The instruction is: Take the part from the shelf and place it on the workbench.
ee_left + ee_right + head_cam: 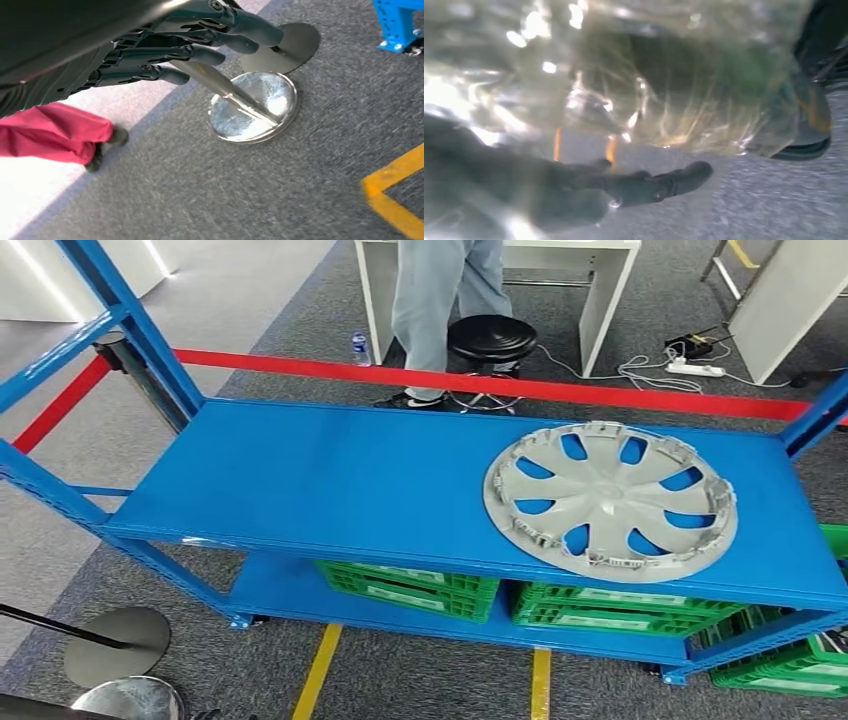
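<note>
The part (610,501) lies flat on the shelf (330,480), right of centre, nearer the right hand (644,187), whose grasp cannot be told; the left hand (200,45) hangs empty, fingers apart

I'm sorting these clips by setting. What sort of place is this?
Probably a workshop or factory test area: a blue steel shelf holding a hubcap, green crates beneath, and yellow floor lines.

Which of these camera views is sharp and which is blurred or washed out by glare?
Head view: sharp, evenly lit, wheel cover on the blue shelf clear. Left wrist view: mostly crisp, left hand dark, floor slightly streaked. Right wrist view: badly smeared, bright glare, right hand a soft dark shape.
</note>
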Available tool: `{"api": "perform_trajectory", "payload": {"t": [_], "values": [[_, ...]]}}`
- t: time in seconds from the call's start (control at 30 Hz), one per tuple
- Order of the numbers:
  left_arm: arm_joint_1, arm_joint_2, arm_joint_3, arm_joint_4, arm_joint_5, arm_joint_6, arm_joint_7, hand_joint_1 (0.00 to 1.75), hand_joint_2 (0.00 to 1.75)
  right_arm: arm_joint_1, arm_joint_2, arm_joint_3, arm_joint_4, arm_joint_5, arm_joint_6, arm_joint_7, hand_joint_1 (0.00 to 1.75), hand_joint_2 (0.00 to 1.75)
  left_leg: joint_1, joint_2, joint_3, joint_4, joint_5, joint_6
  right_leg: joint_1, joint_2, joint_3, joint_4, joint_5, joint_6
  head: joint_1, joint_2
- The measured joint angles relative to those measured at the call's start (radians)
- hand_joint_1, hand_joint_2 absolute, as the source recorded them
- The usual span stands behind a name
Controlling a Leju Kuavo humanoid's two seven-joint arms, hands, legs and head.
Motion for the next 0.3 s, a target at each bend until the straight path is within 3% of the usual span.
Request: {"api": "perform_trajectory", "payload": {"t": [0.07, 0.13, 0.2, 0.23, 0.3], "values": [[0.000, 0.000, 0.000, 0.001, 0.000, 0.000, -0.001, 0.00, 0.00, -0.003, 0.000, 0.000, 0.000, -0.005, 0.001, 0.000, 0.00, 0.00, -0.003, -0.007, 0.005, -0.015, -0.008, 0.010, 0.003, -0.021, 0.008, -0.006, -0.006, 0.011, 0.000, 0.000], [0.005, 0.001, 0.000, 0.002, 0.001, 0.002, -0.001, 0.00, 0.00, -0.008, 0.000, 0.000, 0.000, -0.020, 0.003, 0.001, 0.00, 0.00, 0.000, -0.022, 0.011, -0.023, -0.004, 0.017, 0.001, -0.004, 0.018, -0.014, -0.006, 0.016, 0.002, 0.000], [0.006, 0.000, -0.001, 0.002, 0.001, 0.003, -0.001, 0.00, 0.00, -0.010, 0.001, -0.002, 0.000, -0.039, 0.005, 0.000, 0.00, 0.00, 0.002, -0.033, 0.016, -0.026, -0.001, 0.017, -0.001, 0.027, 0.025, -0.020, -0.007, 0.004, 0.005, 0.000], [0.006, 0.000, -0.001, 0.002, 0.001, 0.004, 0.000, 0.00, 0.00, -0.011, 0.002, -0.003, 0.000, -0.047, 0.005, -0.001, 0.00, 0.00, 0.001, -0.037, 0.016, -0.024, -0.002, 0.015, -0.001, 0.031, 0.027, -0.024, -0.005, -0.004, 0.007, 0.000], [0.006, 0.000, -0.001, 0.002, 0.001, 0.005, 0.003, 0.00, 0.00, -0.013, 0.002, -0.005, 0.000, -0.061, 0.005, -0.001, 0.00, 0.00, 0.001, -0.042, 0.017, -0.024, -0.005, 0.015, -0.001, 0.029, 0.031, -0.026, -0.006, -0.007, 0.007, 0.000]]}}
